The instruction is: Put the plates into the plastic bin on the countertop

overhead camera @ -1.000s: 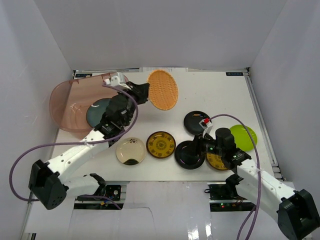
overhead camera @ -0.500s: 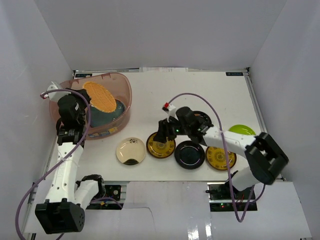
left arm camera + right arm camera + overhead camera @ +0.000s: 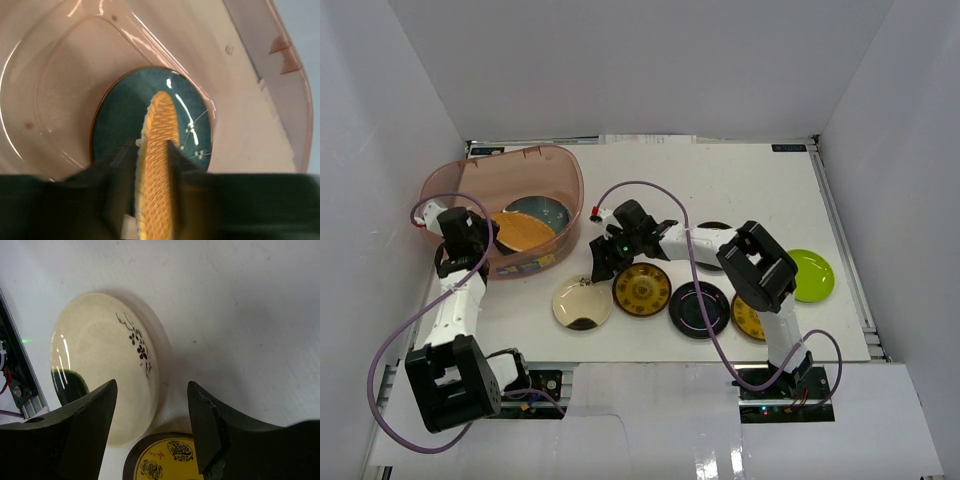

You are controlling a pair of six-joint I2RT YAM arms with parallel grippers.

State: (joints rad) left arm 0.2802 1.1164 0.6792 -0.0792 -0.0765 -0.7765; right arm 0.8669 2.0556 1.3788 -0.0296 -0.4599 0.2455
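Observation:
The plastic bin (image 3: 520,156) (image 3: 75,75) stands at the back left of the countertop (image 3: 740,190). Inside it lies a dark teal plate (image 3: 544,207) (image 3: 117,117), with a woven tan plate (image 3: 525,230) (image 3: 160,150) leaning on it. My left gripper (image 3: 488,236) (image 3: 150,147) reaches into the bin with a blurred finger on each side of the woven plate's rim. My right gripper (image 3: 603,262) (image 3: 152,385) hangs open over the right edge of a cream plate (image 3: 582,303) (image 3: 100,375), beside a gold-patterned plate (image 3: 642,290) (image 3: 165,460).
On the countertop to the right sit a glossy black plate (image 3: 699,308), a second gold-patterned plate (image 3: 750,320) partly under the right arm, another black plate (image 3: 716,233) mostly hidden by that arm, and a lime green plate (image 3: 811,275). Purple cables loop over both arms.
The woven tan plate has gone from the table's back into the bin and come down onto the teal plate. My right gripper has swung left to the cream plate and opened wider.

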